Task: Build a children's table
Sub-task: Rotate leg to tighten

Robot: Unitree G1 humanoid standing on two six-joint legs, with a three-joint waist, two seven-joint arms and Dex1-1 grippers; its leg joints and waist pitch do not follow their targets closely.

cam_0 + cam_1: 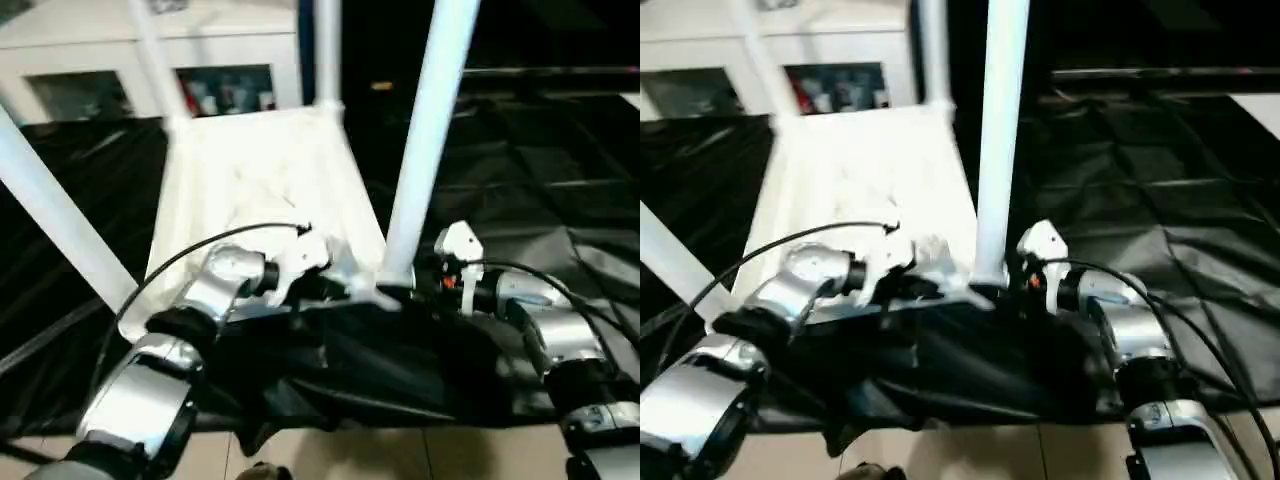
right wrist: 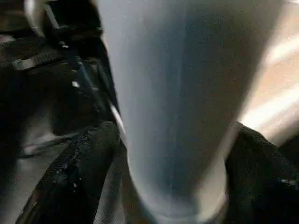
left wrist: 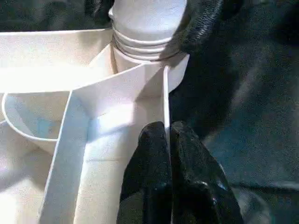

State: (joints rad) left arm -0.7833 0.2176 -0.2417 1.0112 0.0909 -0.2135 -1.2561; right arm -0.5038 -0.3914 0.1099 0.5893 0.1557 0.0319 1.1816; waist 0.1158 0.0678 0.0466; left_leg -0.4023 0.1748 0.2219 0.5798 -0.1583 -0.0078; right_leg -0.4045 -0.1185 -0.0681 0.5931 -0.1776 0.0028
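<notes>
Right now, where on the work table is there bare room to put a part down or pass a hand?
Free: black cloth right of the near right leg, and the strip left of the tabletop past the near left leg. Crowded: the tabletop's near edge, where the left gripper pinches the rim and the right gripper straddles that near right leg.

Three of the four long white tapered tube legs (image 1: pixel 425 150) run off the top edge; the right gripper's (image 2: pixel 173 186) fingertips (image 2: pixel 79 172) are cut off below.

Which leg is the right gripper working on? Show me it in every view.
Left eye: near-right leg, right of centre.
Right eye: same leg, centre.
Left wrist: its ringed base in the corner socket.
Right wrist: between the fingers.
Shared landmark: tabletop corner.
</notes>
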